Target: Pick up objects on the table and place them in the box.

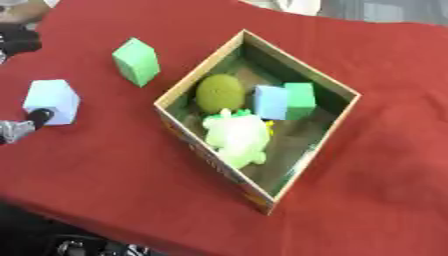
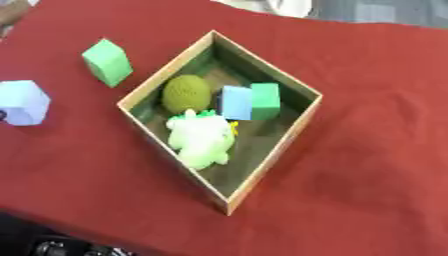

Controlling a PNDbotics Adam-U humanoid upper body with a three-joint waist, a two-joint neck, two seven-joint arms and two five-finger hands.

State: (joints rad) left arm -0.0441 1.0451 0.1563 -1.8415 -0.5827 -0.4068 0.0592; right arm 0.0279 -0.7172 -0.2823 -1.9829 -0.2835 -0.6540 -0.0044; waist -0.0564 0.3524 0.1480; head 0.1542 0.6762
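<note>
The pale blue block (image 1: 51, 101) stands on the red cloth (image 1: 367, 150) left of the box (image 1: 308, 162), tilted corner-on with no clear long axis. The left hand (image 1: 19, 127) hovers near it; whether its fingers are open or closed I cannot tell. A green block (image 1: 136, 61) waits nearby (also outside). Four things already lie in the box, so two remain

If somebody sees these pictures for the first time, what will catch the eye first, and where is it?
The open box in the middle of the red cloth draws the eye: inside lie a pale green plush toy, an olive ball, a blue block and a green block. Left of it a green cube and a light blue cube remain outside, the left hand near the blue one.
</note>
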